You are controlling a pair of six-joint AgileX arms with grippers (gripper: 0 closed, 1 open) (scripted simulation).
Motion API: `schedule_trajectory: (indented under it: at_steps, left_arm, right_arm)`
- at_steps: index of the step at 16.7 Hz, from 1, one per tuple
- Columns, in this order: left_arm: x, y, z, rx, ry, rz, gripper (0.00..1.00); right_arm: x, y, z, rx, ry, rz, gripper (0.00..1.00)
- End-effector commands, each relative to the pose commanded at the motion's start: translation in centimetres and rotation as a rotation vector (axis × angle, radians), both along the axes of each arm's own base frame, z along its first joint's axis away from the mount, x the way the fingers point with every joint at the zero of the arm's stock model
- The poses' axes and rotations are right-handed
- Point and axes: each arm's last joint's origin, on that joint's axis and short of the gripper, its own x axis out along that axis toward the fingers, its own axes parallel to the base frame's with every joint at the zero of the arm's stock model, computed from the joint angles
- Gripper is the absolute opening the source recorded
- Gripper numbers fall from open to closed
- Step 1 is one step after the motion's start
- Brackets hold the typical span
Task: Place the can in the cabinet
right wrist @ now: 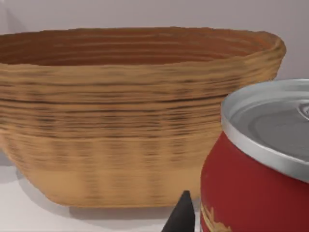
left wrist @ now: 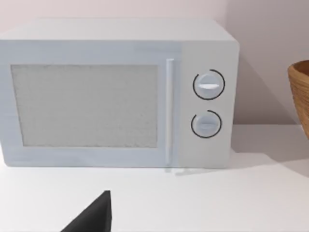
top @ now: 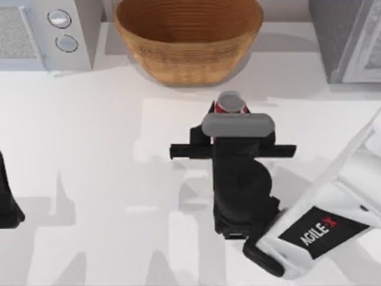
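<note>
The can is a small red tin with a silver top, standing on the white table just in front of the basket. My right gripper reaches in from the lower right and is shut on it, one dark finger pressed against its left side. In the right wrist view the can looms close, with a fingertip right beside it. The cabinet, dark grey and speckled with a pale door panel, stands at the back right corner. My left gripper is parked at the table's left edge.
A large woven basket stands at the back middle, directly behind the can. A white microwave with two round knobs fills the back left and faces the left wrist camera. Open tabletop lies between the can and the cabinet.
</note>
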Motion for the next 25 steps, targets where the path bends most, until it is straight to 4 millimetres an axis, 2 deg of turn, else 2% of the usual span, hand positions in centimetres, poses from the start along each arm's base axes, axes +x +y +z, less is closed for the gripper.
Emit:
schedule_trajectory:
  at_steps: [4, 7, 9, 14, 16, 18, 20, 23, 25]
  left_arm:
    - [0.0, 0.0, 0.0, 0.000, 0.000, 0.000, 1.00]
    - [0.0, 0.0, 0.0, 0.000, 0.000, 0.000, 1.00]
    - [0.0, 0.0, 0.0, 0.000, 0.000, 0.000, 1.00]
    - [0.0, 0.0, 0.0, 0.000, 0.000, 0.000, 1.00]
    - [0.0, 0.0, 0.0, 0.000, 0.000, 0.000, 1.00]
    - [0.0, 0.0, 0.0, 0.000, 0.000, 0.000, 1.00]
    - [0.0, 0.0, 0.0, 0.000, 0.000, 0.000, 1.00]
    - [0.0, 0.0, 0.0, 0.000, 0.000, 0.000, 1.00]
    - [0.0, 0.0, 0.0, 0.000, 0.000, 0.000, 1.00]
  right_arm:
    - [-0.3, -0.4, 4.2, -0.009, 0.007, -0.003, 0.00]
    - [-0.7, -0.8, 6.4, -0.012, 0.011, 0.000, 0.00]
    - [-0.8, -0.9, 7.0, -0.013, 0.011, 0.001, 0.00]
    - [-0.7, -0.9, 7.0, -0.008, 0.009, 0.000, 0.00]
    - [-0.5, -1.5, 7.8, 0.011, 0.002, -0.003, 0.00]
    - [0.0, -3.1, 9.2, 0.031, -0.004, -0.010, 0.00]
    - [0.2, -5.6, 10.8, 0.037, -0.003, -0.023, 0.00]
    - [-0.4, -10.8, 13.2, 0.034, 0.007, -0.049, 0.00]
    - [-1.6, -14.6, 14.4, 0.028, 0.016, -0.067, 0.00]
